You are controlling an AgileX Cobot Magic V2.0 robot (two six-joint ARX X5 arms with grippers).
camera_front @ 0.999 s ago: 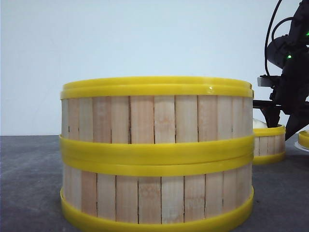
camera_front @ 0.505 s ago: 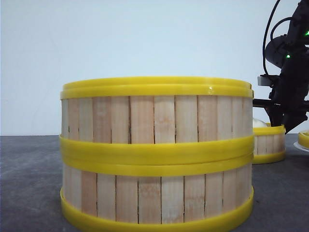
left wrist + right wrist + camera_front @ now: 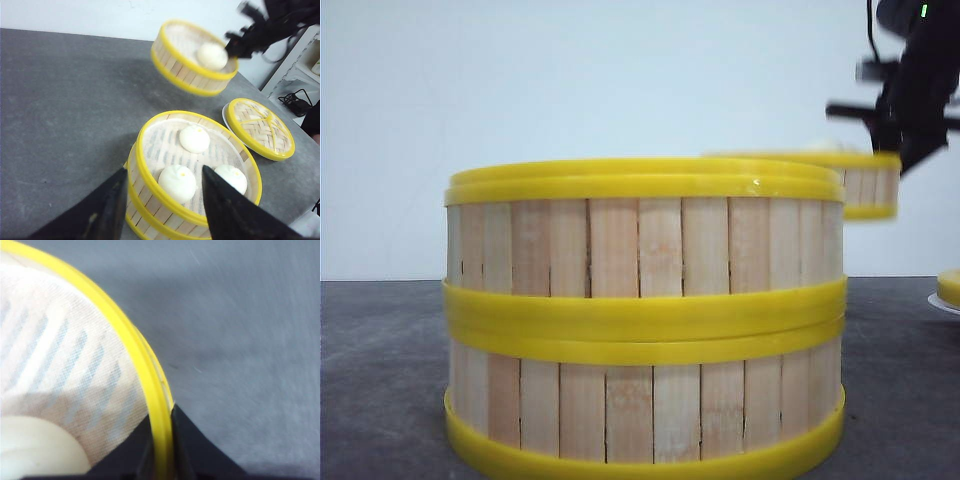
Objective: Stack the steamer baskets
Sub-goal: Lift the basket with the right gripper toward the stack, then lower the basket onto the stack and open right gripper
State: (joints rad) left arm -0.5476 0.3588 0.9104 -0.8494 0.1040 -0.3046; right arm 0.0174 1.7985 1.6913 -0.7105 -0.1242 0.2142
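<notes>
**A:** Steamer baskets, three on our list. Item one and item two: the stacked pair point(image 3: 645, 320) on the grey table point(image 3: 60, 110), one seated squarely on the other. Item three: the third basket point(image 3: 194, 57), off the table and in the air beyond the pair, toward our right side.

**B:** Held by what?

**A:** The right gripper point(image 3: 161, 440), its fingers closed across that basket's yellow rim, one inside and one outside the wall. The left gripper point(image 3: 162, 210) has its fingers spread apart and nothing between them; it is held back well clear of the stack.

**B:** Our note on handling?

**A:** We judge the carry is under way. A single pinch on one edge invites tilt, so we would keep the basket level, bring it centred over the stack before lowering, and let its bottom rim settle inside the top rim all the way round before letting go. The left gripper looks well away from the landing spot; we would keep it clear.

**B:** Contents?

**A:** Top basket of the pair: cloth liner, three white buns point(image 3: 194, 138). Carried basket: liner, one bun visible. Lower basket: hidden, we cannot tell. Also logged: a flat woven lid point(image 3: 260, 127) lying on the table beside the stack.
</notes>
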